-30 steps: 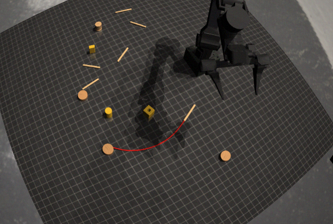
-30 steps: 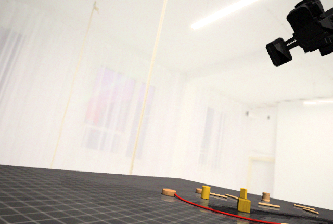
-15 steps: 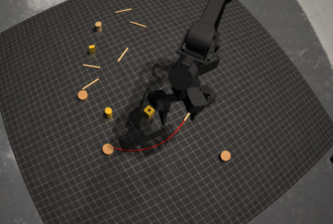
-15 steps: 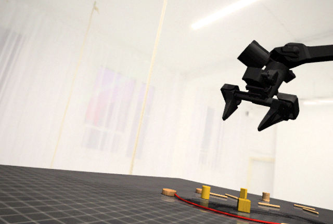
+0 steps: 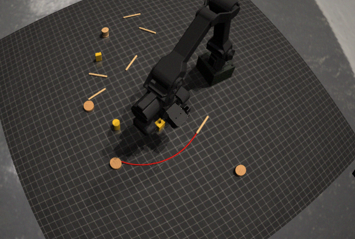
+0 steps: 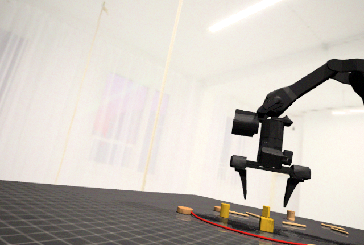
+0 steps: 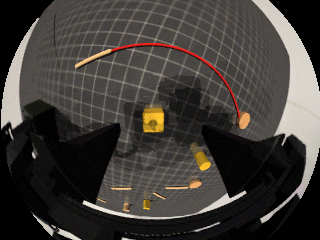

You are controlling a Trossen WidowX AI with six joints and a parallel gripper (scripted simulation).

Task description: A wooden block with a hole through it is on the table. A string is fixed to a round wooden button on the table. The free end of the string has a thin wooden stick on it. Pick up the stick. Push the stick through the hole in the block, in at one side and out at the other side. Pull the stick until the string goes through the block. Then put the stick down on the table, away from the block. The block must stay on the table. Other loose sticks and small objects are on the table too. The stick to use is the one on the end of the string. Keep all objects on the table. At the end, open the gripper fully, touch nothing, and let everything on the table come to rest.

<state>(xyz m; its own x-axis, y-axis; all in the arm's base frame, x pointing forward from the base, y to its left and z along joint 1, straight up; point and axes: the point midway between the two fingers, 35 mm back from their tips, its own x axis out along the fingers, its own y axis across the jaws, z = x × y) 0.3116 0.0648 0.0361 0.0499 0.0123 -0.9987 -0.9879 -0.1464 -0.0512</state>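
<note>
The yellow block [image 5: 162,124] [image 6: 266,224] [image 7: 149,113] stands on the table, with a dark hole opening in its upper face. My gripper [image 6: 264,202] [image 7: 162,128] is open and empty, above the block with its fingers pointing down. The arm hides the fingertips in the top view. The stick [image 5: 202,124] [image 7: 93,58] lies flat on the table, off to one side of the block and apart from the gripper. The red string [image 5: 143,164] [image 6: 226,228] [image 7: 155,44] curves around outside the block from the stick to the round button [image 5: 115,163] [image 6: 185,210] [image 7: 244,120].
A yellow cylinder [image 5: 116,124] [image 6: 224,210] [image 7: 202,159] stands near the block. A small yellow cuboid [image 5: 98,56], a wooden cylinder [image 5: 105,32] and several loose sticks lie farther off. One loose button [image 5: 89,106] is beside a loose stick [image 5: 97,93]; another button [image 5: 240,169] lies alone.
</note>
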